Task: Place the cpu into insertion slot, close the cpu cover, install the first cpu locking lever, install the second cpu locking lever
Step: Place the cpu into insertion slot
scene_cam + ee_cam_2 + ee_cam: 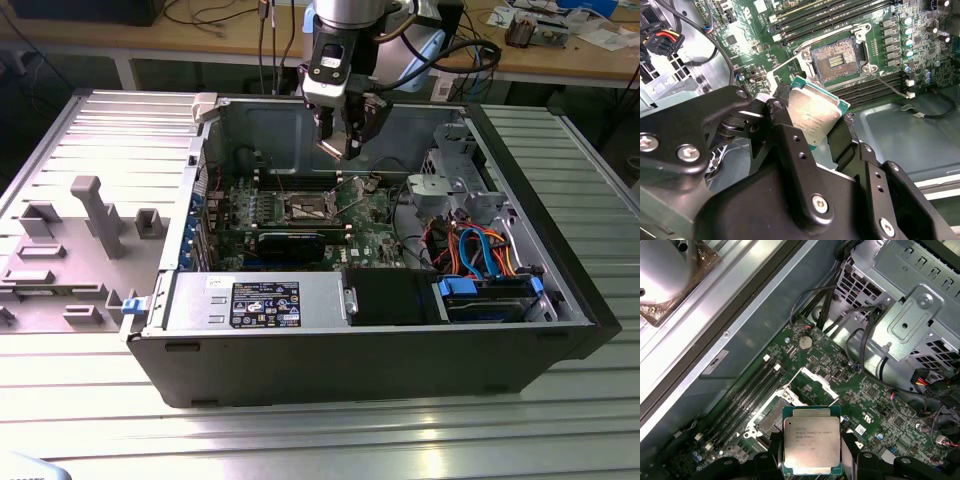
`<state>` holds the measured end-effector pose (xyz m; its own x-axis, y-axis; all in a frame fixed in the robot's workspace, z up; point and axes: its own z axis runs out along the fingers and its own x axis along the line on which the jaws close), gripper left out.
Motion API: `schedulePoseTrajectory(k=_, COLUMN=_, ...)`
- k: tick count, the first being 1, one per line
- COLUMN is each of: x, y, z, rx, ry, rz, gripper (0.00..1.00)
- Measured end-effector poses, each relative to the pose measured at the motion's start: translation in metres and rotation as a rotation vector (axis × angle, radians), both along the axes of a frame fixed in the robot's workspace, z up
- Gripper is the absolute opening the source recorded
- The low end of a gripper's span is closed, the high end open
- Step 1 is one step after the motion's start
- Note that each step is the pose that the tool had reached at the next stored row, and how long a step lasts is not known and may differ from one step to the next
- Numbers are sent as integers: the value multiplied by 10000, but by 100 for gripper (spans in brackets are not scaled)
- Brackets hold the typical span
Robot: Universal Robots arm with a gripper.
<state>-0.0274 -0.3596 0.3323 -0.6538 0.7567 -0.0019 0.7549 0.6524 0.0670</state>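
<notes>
Black jointed hand (815,117) studded with silver screws (820,203).

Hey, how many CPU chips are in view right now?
1. The cpu is clamped in the jaws of the gripper, above the green board, apart from the empty insertion slot. Others could be hidden in the case.

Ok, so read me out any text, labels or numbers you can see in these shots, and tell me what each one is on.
No text can be read with confidence.
cpu, held in the gripper: several printed lines, too small to read.
black label on the silver housing: too small.
white sticker on the case wall: blurred.
green circuit board: white markings, too small.
</notes>
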Motion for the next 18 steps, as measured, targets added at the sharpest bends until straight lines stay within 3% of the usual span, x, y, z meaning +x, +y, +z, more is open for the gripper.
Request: schedulePoseTrajectory(k=18, x=0, y=0, z=0, rx=0, ry=0, rz=-192, gripper=55)
